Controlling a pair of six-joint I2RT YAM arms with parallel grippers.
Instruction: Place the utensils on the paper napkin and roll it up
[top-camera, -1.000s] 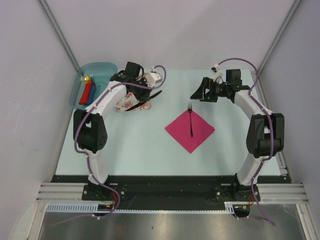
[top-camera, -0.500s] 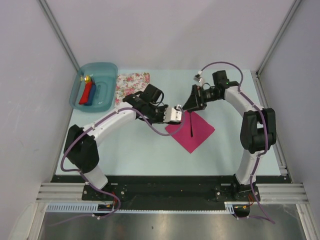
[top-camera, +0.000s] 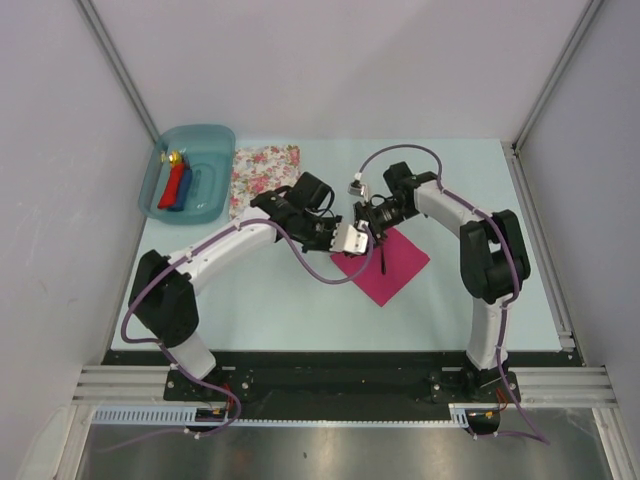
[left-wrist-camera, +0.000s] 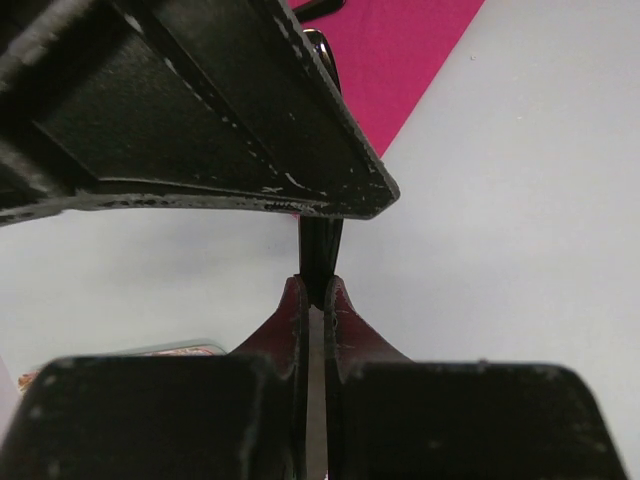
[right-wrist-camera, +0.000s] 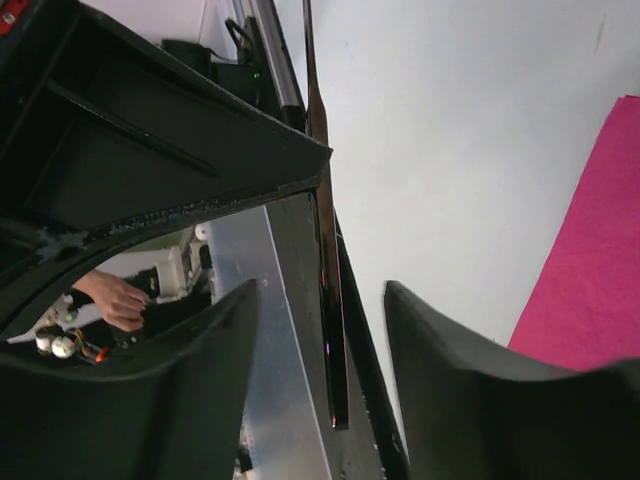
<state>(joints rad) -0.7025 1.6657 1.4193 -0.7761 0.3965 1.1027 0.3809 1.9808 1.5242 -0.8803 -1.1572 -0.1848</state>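
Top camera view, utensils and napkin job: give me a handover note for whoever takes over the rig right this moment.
Left gripper: shut on the slim dark table knife, held by the magenta paper napkin's far-left edge.
Right gripper: open, fingers either side of that knife, not gripping.
Slim dark fork: lying on the napkin.
Done: fork placed.
Left: set the knife beside the fork, then roll the napkin.

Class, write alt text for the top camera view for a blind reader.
Two robot arms meet over a magenta napkin with a dark fork on it, on a pale table. A floral cloth and teal bin sit far left.
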